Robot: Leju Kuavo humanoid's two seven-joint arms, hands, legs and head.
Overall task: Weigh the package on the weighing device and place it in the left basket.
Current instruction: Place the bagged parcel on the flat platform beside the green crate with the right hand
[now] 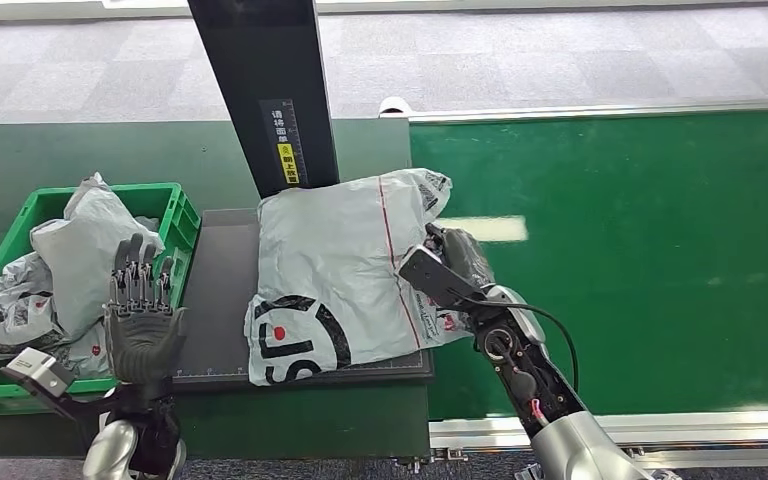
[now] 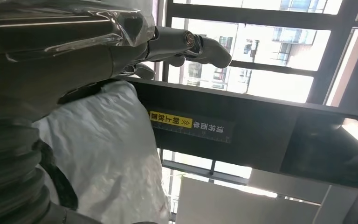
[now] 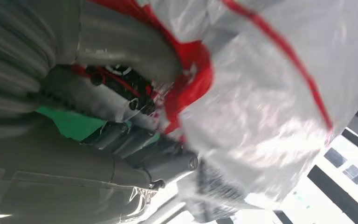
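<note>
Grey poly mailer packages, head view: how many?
3 at least: one on the scale platform, gripped by the right hand; two in the green basket, maybe more beneath.

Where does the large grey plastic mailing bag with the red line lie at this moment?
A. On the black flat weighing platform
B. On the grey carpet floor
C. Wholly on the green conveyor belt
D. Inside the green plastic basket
A: the large grey plastic mailing bag rests on the black flat weighing platform below the dark post, with the right hand gripping its edge, while the green plastic basket holds other grey bags.
</note>
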